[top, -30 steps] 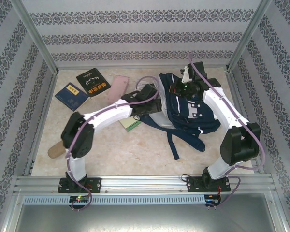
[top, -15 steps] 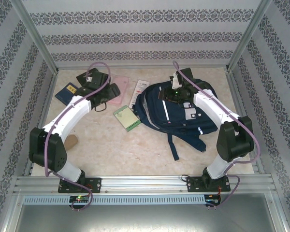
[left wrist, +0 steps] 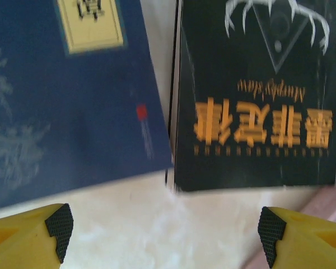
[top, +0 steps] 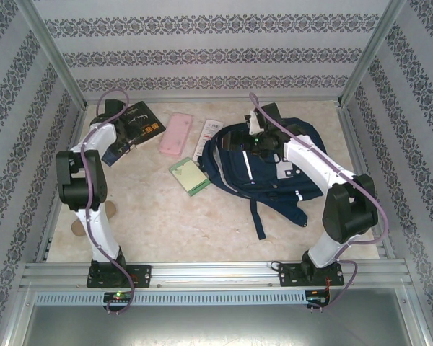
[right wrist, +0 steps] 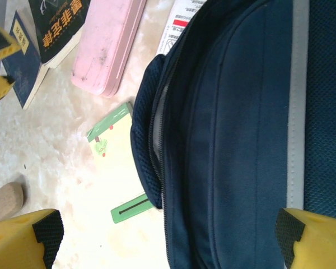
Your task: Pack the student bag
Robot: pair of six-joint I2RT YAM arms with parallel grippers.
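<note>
- Student bag (top: 274,173): a large dark navy fabric backpack with thin white stripes and small light-grey patches. It lies flat on the right half of the pale marbled tabletop (top: 195,231), with one navy strap trailing toward the near edge.
- Right claw (right wrist: 168,230): it hangs directly over the student bag, at the far end. Its yellow, black-padded fingers are spread wide with nothing held between them. In the right wrist view a zip line runs along the bag's edge below it.
- Left claw (left wrist: 165,227): it is well apart from the student bag, at the far left corner. Its jaws stand wide and empty, low over bare tabletop just short of two books.
- Blue book (left wrist: 73,95): a dark blue cover with a cream label. It is the book farthest left of the student bag and lies edge to edge with the next item.
- Black book (left wrist: 257,112): a glossy black cover with orange lettering, on the bag side of the blue book.
- Pink case (top: 175,135): a flat oblong pink box, between the black book and the student bag.
- White packet (top: 208,138): a slim white pack with a red mark, just beside the bag's left edge.
- Green notepad (top: 188,176): a small pale-green pad, just left of the student bag.
- Tan object (right wrist: 5,202): a rounded, cork-coloured item far left of the student bag. I cannot tell what it is.
</note>
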